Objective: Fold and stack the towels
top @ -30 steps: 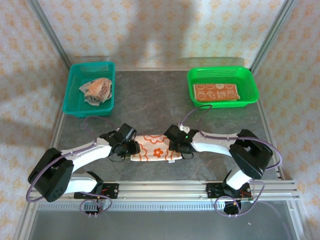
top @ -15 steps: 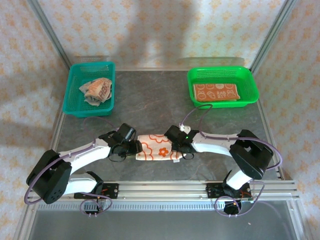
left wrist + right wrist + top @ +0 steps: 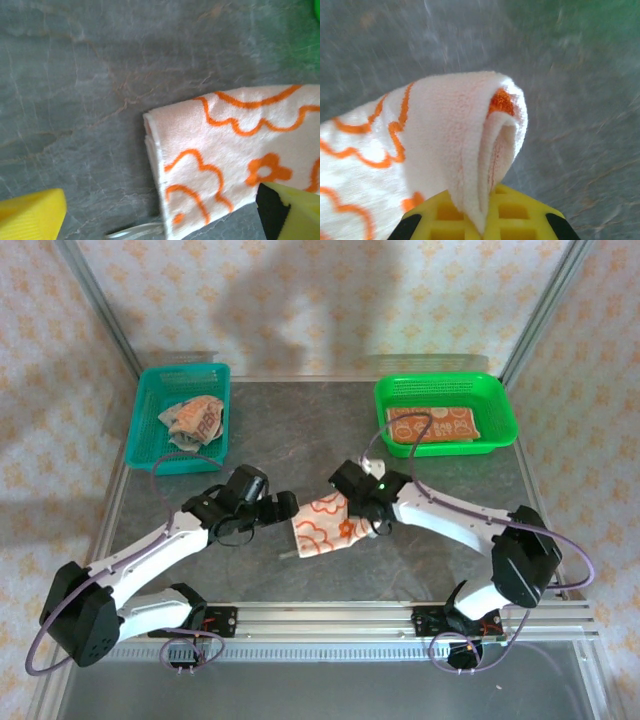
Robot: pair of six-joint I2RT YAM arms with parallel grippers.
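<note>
The right end effector is clamped together on one end of the towel. In the right wrist view, a rolled, doubled edge of the towel is seen pinched against the yellow pad of the right end effector. A second ago that end effector was lower and the towel was stretched out as a long strip between the two arms. Since then the held end has been raised and drawn in, so the cloth now hangs as a short, tilted piece.

The left end effector has been opened wide and pulled back off the other end, which it was gripping a second ago. In the left wrist view its yellow fingers stand well apart above the bench, with nothing held between them. The free end of the towel is seen there as two layers, low over the bench or resting on it.

The towel is placed on the near side of the green basket, offset from it toward the left arm. Inside the green basket a folded towel already lies flat. In the teal basket, across the bench from the green basket, a crumpled towel is left unfolded.

The handover to one arm suggests that the lengthwise fold is finished. Either a final half fold or the carry to the stack in the green basket is judged to be in hand.
</note>
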